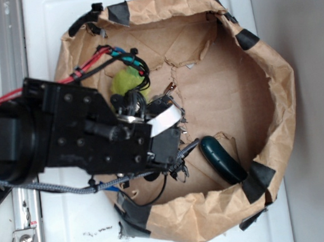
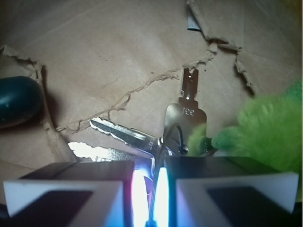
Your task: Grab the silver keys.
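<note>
Keys [image 2: 156, 127] shiny silver; fuzzy toy [image 2: 265, 132] bright lime green; oblong thing [image 1: 221, 158] dark teal-green, glossy; paper lining [image 1: 227, 88] plain brown, torn edges, w/ black tape [image 1: 247, 38] patches on rim; gripper [image 2: 150, 189] black w/ white pads; red, black & blue wires [image 1: 109, 55]; table [image 1: 45, 29] white.

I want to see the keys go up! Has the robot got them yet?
Nearly. Done: the tool has reached the silver keys, beside the fuzzy green toy on the brown paper. In hand: its fingers look almost shut on the bunch's near end, though the grip itself is hidden. Left: lifting them; the keys are lying flat on the paper.
</note>
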Controlling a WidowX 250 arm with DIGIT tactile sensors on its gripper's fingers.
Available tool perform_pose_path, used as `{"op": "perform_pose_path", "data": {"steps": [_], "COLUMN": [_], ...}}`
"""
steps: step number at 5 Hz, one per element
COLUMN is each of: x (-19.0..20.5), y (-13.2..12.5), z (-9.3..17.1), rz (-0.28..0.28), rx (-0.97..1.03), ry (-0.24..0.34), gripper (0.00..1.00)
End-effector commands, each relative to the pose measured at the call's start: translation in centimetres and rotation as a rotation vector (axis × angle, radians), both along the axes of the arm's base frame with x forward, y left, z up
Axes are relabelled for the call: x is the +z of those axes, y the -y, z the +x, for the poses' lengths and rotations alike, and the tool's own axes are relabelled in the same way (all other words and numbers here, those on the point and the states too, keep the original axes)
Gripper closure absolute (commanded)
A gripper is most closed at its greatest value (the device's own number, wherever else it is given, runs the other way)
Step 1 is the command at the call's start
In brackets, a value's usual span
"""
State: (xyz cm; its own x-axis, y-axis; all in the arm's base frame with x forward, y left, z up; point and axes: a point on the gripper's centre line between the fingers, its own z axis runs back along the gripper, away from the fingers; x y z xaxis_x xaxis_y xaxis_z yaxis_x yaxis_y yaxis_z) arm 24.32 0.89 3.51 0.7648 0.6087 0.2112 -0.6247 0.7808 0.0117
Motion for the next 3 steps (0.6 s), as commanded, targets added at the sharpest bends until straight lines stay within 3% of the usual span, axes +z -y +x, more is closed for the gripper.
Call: {"op": "perform_pose_path", "data": {"steps": [1, 3], "x": [2.1, 11.9], "y": [-1.5, -4.6], "z": [0.3, 0.3], "rz": [0.001, -0.144], "rx": [-0.01, -0.043], "ry": [0.02, 0.118], "gripper": [1.0, 1.0]}}
